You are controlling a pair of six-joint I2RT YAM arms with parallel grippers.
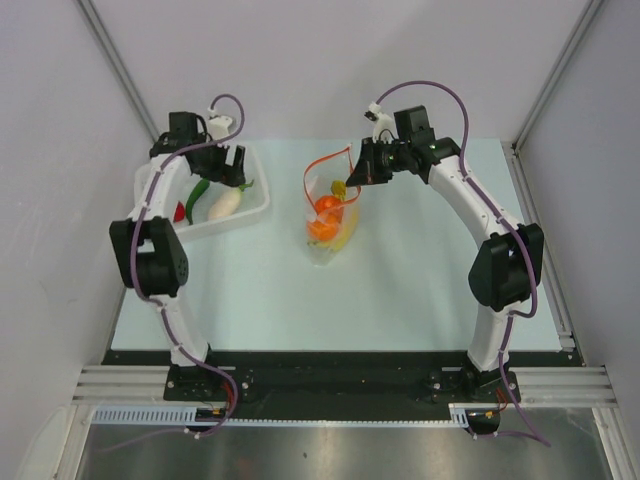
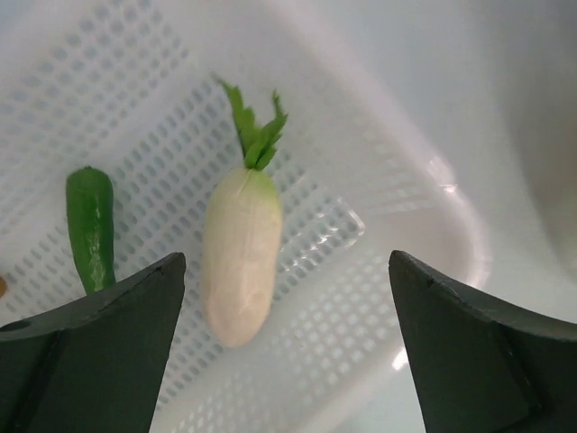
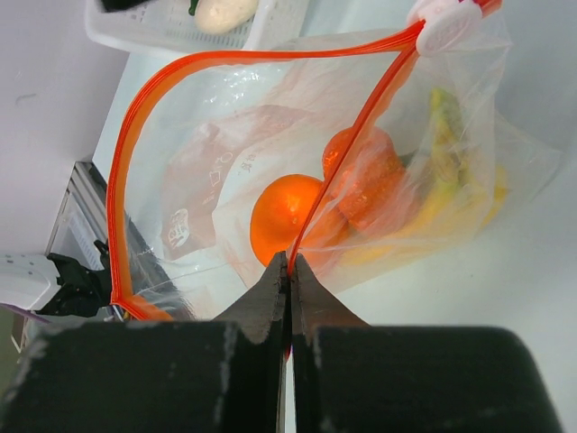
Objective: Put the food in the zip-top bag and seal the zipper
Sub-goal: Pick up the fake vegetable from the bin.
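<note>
1. At 10 o'clock on the pale counter [image 1: 400, 290]: white perforated tray [image 1: 258, 207], with white radish [image 1: 222, 205], green pepper [image 1: 198, 192] and a sliver of red fruit [image 1: 180, 211] inside, the last partly hidden behind the left arm.
2. Over that tray: left jaws, spread wide, gripping nothing, poised above the radish without touching it.
3. From the left wrist: radish lying flat on the tray floor, green leaves toward 12 o'clock; pepper near it at 9 o'clock, not touching.
4. Near the counter's middle, slightly toward 12 o'clock: zip-top bag [image 1: 318, 250], mouth gaping toward 12 o'clock, well apart from the tray at its 9 o'clock.
5. Inside the bag: two oranges [image 3: 284, 216], close together, and yellow banana bunch [image 3: 442, 171] at their 3 o'clock in the right wrist view.
6. Along the mouth: red-orange zipper [image 3: 131, 144], unsealed, its two sides standing apart in a wide loop; white slider [image 3: 442, 27] at the 1 o'clock end.
7. At 6 o'clock in the right wrist view: right jaws pressed closed, pinching one side of the zipper strip.
</note>
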